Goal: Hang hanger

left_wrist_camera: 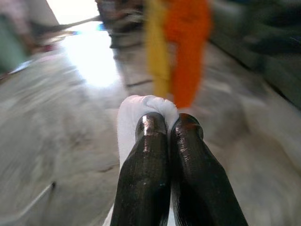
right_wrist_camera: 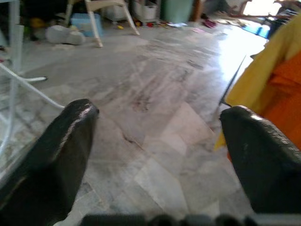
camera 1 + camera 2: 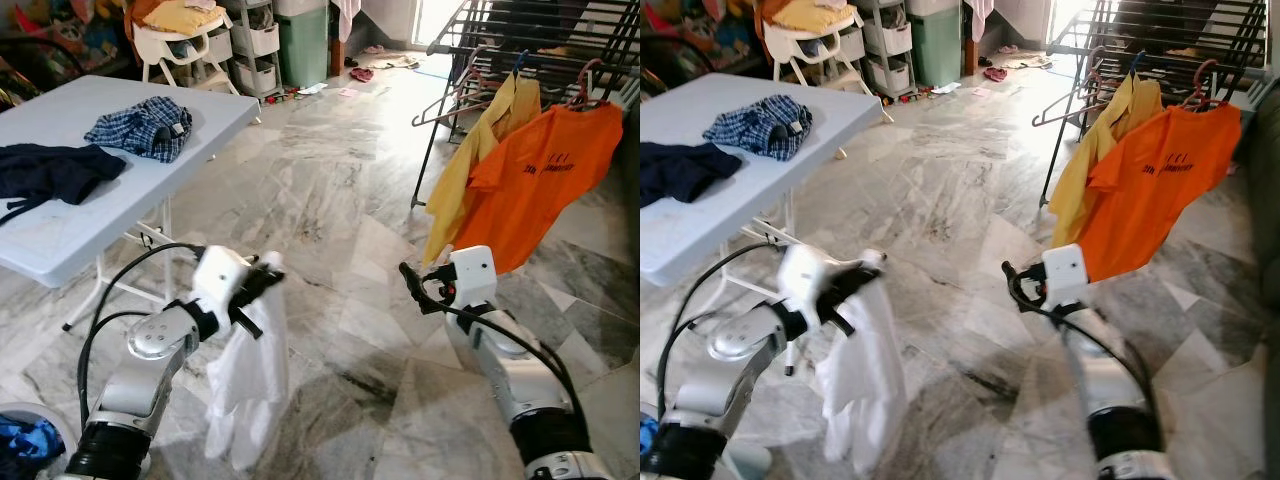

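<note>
Left tool [image 3: 262, 275]: clenched, black fingers [image 1: 160, 155] pressed side by side on a bunched fold of white garment [image 3: 248, 385]. Garment soft, thin, crumpled; hangs limp from the grip above the marble floor [image 3: 330, 200], without touching it as far as can be told. Fabric wrapped over the fingertips in the left wrist view. Hanger inside the garment not discernible.

Right tool [image 3: 412, 283]: released, fingers spread wide, nothing between them. Held in the air in front of the drying rack [image 3: 520, 40], near the lower hem of the orange T-shirt [image 3: 545, 175], not touching it. Fingers [image 2: 56, 155] glossy black, rounded, tapered.

Drying rack: dark metal tubing, slatted, standing at the right of the scene. Orange T-shirt with dark chest print hung on a red hanger [image 3: 588, 85] hooked on the rack. Yellow shirt [image 3: 470, 170] hung just beside it on the left, overlapping the orange one, on a blue-hooked hanger.

Surface [image 3: 110, 200]: pale blue-white plastic top, folding white metal legs, at the left. Blue plaid garment [image 3: 142, 127] crumpled on it; dark navy garment [image 3: 50, 172] bunched beside it near the edge, the two apart.

Floor: polished grey-white veined marble tiles, glare patch near the bright doorway. White high chair [image 3: 180, 40] and plastic drawer units [image 3: 255, 45] along the far wall.
</note>
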